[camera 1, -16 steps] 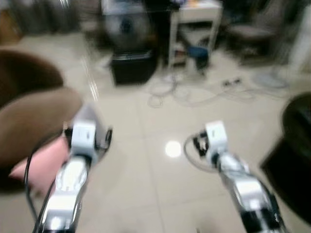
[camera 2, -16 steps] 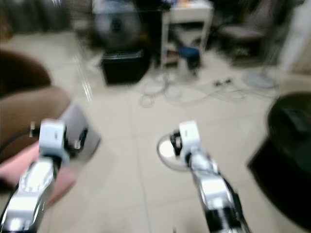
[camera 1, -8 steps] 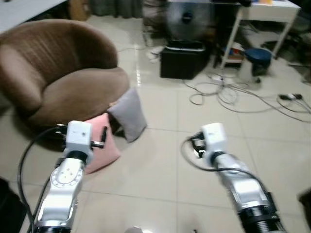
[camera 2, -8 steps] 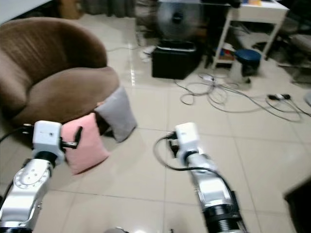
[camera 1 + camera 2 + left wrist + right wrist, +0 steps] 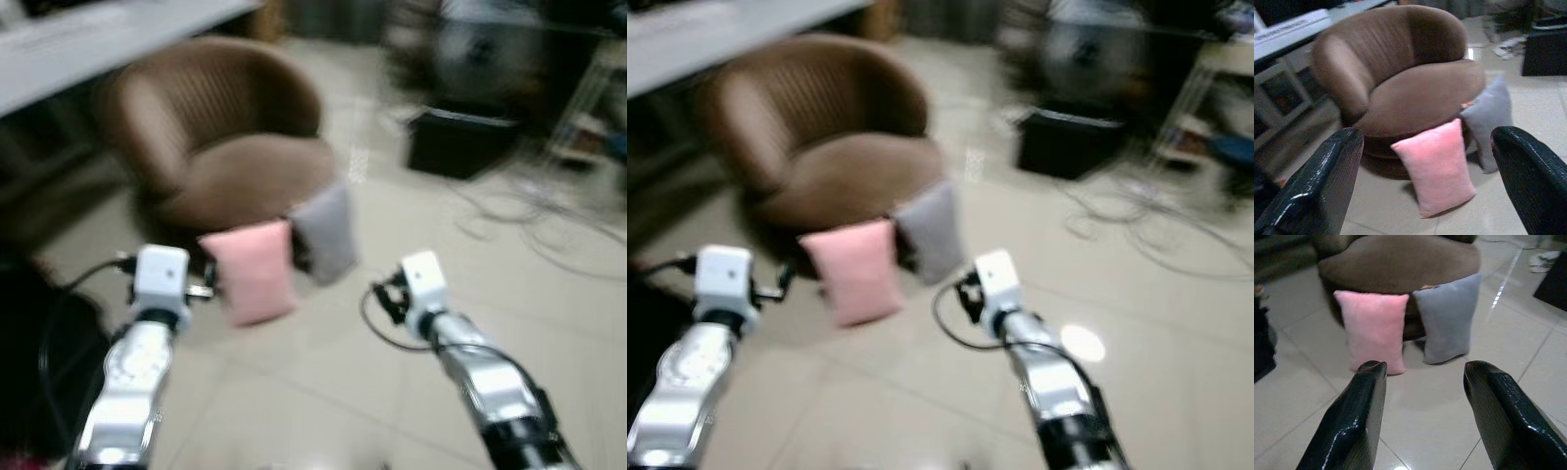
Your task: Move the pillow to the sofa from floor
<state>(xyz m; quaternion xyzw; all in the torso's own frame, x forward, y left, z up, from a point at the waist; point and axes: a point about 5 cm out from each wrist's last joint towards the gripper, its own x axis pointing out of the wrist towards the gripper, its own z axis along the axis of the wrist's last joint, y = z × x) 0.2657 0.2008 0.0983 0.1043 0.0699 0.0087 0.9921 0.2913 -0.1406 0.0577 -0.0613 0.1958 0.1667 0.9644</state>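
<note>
As my view is swinging left, I am bringing the pink pillow [image 5: 1435, 166] and brown sofa [image 5: 1400, 83] to centre, left tool [image 5: 1425, 196] and right tool [image 5: 1422, 416] both gaping wide and empty.

Pale tiled floor [image 5: 1415, 421] carries a round brown sofa [image 5: 1400, 73]. A pink pillow [image 5: 1374, 330] and a grey pillow [image 5: 1447, 316] stand propped against the sofa's front, side by side, pink left of grey.

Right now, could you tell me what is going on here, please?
The robot faces a brown sofa with both arms raised. A pink pillow and a grey pillow stand on the floor, leaning against the sofa's base. The left tool and right tool are open, short of the pillows and holding nothing.
</note>
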